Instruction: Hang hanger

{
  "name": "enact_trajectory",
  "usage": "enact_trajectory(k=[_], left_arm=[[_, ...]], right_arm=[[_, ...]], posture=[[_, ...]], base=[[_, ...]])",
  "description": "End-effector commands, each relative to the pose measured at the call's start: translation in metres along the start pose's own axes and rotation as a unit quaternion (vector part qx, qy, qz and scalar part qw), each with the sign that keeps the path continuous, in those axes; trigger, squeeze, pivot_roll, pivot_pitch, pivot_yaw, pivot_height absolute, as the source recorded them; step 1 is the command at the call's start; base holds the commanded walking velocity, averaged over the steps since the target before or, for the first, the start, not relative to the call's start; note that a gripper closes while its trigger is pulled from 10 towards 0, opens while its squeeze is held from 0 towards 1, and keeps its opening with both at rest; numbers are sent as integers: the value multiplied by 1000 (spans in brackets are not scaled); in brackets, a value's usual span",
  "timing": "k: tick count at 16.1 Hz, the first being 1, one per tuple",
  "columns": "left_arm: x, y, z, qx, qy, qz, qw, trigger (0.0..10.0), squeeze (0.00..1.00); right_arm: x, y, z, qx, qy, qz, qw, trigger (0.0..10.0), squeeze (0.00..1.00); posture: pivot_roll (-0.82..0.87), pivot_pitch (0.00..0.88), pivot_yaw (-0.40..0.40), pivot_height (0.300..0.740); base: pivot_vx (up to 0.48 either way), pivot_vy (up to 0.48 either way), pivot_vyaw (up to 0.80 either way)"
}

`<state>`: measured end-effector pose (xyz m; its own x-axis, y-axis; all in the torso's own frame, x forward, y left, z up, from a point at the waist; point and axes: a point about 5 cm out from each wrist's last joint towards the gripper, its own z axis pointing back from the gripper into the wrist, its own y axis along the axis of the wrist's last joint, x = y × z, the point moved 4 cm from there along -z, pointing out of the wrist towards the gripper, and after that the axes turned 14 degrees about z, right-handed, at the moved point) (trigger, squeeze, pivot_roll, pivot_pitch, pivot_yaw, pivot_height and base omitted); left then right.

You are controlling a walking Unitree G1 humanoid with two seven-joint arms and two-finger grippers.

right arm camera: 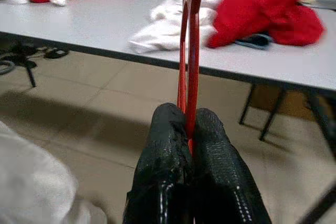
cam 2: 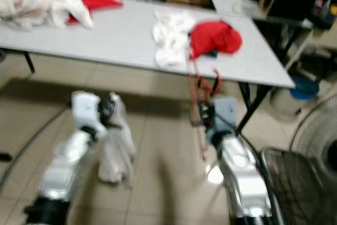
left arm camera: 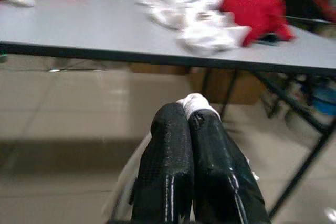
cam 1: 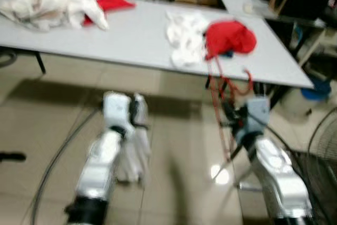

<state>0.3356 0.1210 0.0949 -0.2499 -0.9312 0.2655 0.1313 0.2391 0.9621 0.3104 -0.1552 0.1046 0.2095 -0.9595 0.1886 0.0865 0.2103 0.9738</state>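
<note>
My right gripper (right arm camera: 186,119) is shut on a thin red hanger (right arm camera: 188,40), which stands up from the fingers toward the edge of the grey table (cam 1: 131,35). In the left eye view the red hanger (cam 1: 217,90) hangs in front of the table edge, just left of the right wrist. The left gripper (left arm camera: 188,116) is shut on a white garment (cam 1: 134,154), which droops below the left arm toward the tiled floor. Both grippers are held low in front of the table.
On the table lie a red garment (cam 1: 230,38), a crumpled white cloth (cam 1: 184,38), a white pile (cam 1: 47,3) and a red cloth (cam 1: 113,1) at the far left. A wire fan (cam 1: 321,140) stands at the right; a cable (cam 1: 55,159) crosses the floor at the left.
</note>
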Motion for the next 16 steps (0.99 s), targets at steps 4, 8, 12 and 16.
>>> enact_trajectory(k=[4,8,12,16], left_arm=[[1,14,-4,22,-6,-6,1000,10000,0],[-9,35,-9,43,-7,-9,999,10000,0],[-5,78,-25,68,-37,-3,997,10000,0],[-9,88,-28,67,-38,-49,996,10000,0]], right_arm=[[0,6,-2,8,1,6,1000,10000,0],[2,39,-10,52,40,-38,997,10000,0],[-16,54,1,68,191,63,977,10000,0],[-14,55,15,51,250,115,960,10000,0]], posture=[[-178,0,-82,740],[-158,0,-72,740],[-133,0,-78,740],[-140,0,-77,740]], base=[[0,0,0],[149,0,0],[356,0,0],[389,0,0]])
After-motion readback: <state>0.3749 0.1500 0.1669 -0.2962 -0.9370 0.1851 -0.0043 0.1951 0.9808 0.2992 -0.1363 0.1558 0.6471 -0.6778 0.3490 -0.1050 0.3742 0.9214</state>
